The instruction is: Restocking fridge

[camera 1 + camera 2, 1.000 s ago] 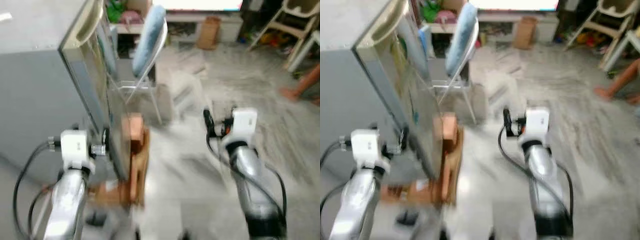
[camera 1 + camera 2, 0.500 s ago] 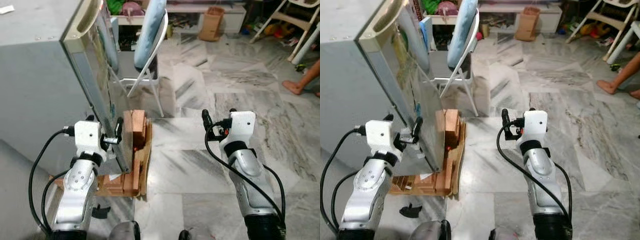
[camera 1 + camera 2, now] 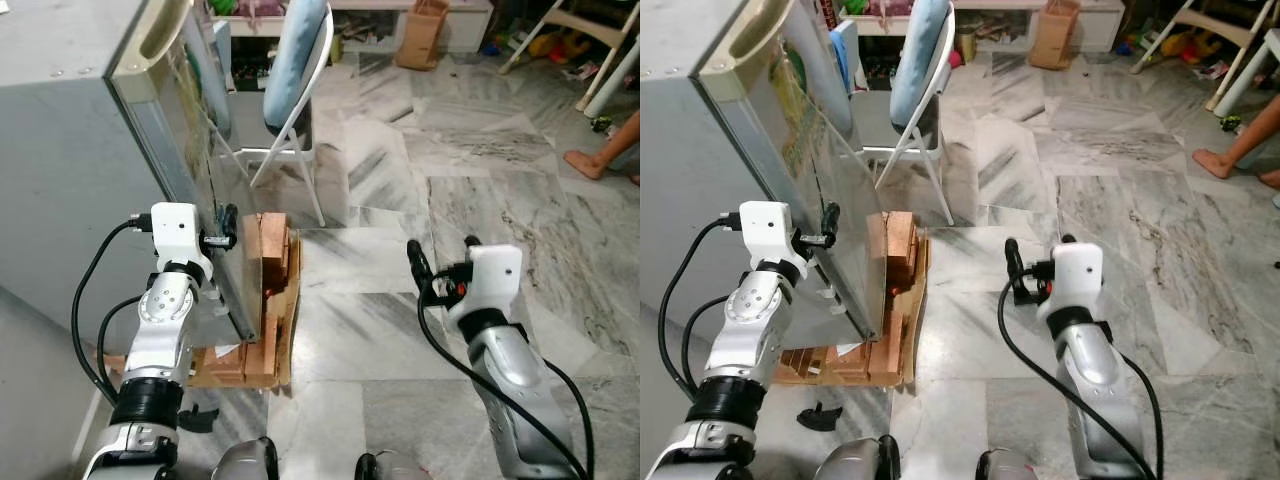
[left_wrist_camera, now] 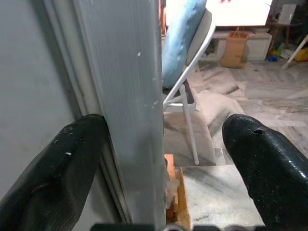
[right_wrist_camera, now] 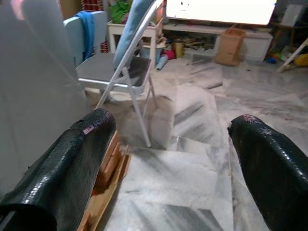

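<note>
The fridge [image 3: 70, 150] stands on my left, raised on wooden blocks [image 3: 268, 300] laid over a sheet of cardboard [image 3: 902, 360], I judge to keep its base off the marble floor [image 3: 400, 200]. Its door [image 3: 810, 190] is shut, the free edge lying against the fridge body, which is why my left claw [image 4: 161, 159] sits where it does. A folding chair [image 3: 290, 90] with a blue cushion stands just beyond the door.

My left claw is spread wide and straddles the door edge: one finger [image 4: 53, 168] on the fridge-body side against the seal, the other outside and apart from the panel. It grips nothing; I judge it ready to pull the door open.

My right claw [image 5: 168, 159] hangs over the floor, fingers wide apart, holding and touching nothing.
</note>
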{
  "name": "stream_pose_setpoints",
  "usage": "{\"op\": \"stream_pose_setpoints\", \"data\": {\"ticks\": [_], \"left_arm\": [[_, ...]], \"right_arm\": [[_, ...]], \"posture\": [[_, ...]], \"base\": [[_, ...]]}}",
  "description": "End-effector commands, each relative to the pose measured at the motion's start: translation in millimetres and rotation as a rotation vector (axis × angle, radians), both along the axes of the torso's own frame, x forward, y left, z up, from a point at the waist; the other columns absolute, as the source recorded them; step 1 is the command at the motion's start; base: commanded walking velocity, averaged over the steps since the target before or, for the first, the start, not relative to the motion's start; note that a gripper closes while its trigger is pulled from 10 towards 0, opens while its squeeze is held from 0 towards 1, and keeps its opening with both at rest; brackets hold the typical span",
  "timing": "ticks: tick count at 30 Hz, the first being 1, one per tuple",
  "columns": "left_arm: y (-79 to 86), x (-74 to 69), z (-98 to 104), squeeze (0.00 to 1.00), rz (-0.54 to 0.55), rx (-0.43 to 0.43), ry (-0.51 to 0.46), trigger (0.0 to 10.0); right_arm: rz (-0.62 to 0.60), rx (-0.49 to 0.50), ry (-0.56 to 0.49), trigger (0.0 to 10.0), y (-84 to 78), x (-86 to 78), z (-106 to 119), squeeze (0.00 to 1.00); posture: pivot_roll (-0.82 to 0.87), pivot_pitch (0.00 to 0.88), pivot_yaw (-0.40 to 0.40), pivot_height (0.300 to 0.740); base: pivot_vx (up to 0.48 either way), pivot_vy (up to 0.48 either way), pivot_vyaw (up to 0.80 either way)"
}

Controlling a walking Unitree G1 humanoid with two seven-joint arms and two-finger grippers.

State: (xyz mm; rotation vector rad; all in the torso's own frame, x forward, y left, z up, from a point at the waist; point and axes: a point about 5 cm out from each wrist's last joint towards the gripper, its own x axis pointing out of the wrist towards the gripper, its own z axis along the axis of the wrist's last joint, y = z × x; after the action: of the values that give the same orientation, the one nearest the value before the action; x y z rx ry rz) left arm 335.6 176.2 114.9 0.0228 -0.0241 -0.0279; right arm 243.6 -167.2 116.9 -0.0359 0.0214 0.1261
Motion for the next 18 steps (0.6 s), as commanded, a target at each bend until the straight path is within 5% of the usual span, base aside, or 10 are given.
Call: {"op": "stream_pose_setpoints", "data": {"ticks": [1, 10, 12, 13, 14, 18], "left_arm": [[2.3, 5.7, 4.6, 0.0, 0.003, 0.009, -0.009, 10.0], [0.3, 23.6, 15.6, 0.0, -0.019, 0.04, -0.038, 10.0], [-31.1, 26.2, 26.3, 0.0, -0.198, 0.112, -0.092, 10.0], [-31.1, 26.2, 26.3, 0.0, -0.198, 0.112, -0.092, 10.0], [-60.2, 22.4, 26.0, 0.0, -0.348, 0.167, -0.115, 10.0], [-108.6, 11.8, 25.1, 0.0, -0.573, 0.184, -0.142, 10.0]], "right_arm": [[0.017, 0.0, -0.008, 10.0, 1.2, -4.4, 4.7, 0.0], [0.218, 0.025, 0.079, 10.0, 9.6, -27.9, 1.5, 0.0], [0.231, 0.017, 0.102, 10.0, 3.6, -36.0, -0.9, 0.0], [0.231, 0.017, 0.102, 10.0, 3.6, -36.0, -0.9, 0.0], [0.224, 0.003, 0.113, 10.0, -1.3, -40.8, -3.1, 0.0], [0.205, -0.018, 0.125, 10.0, -7.7, -46.4, -7.4, 0.0]], "posture": [[-0.06, 0.15, 0.025, 0.74], [-0.06, 0.16, 0.03, 0.74], [-0.06, 0.157, 0.027, 0.74], [-0.06, 0.157, 0.027, 0.74], [-0.05, 0.156, 0.024, 0.74], [-0.05, 0.156, 0.026, 0.74]], "base": [[0.0, 0.0, 0.0], [0.0, 0.0, 0.0], [0.0, 0.0, 0.0], [0.0, 0.0, 0.0], [0.0, 0.0, 0.0], [0.0, 0.0, 0.0]]}}
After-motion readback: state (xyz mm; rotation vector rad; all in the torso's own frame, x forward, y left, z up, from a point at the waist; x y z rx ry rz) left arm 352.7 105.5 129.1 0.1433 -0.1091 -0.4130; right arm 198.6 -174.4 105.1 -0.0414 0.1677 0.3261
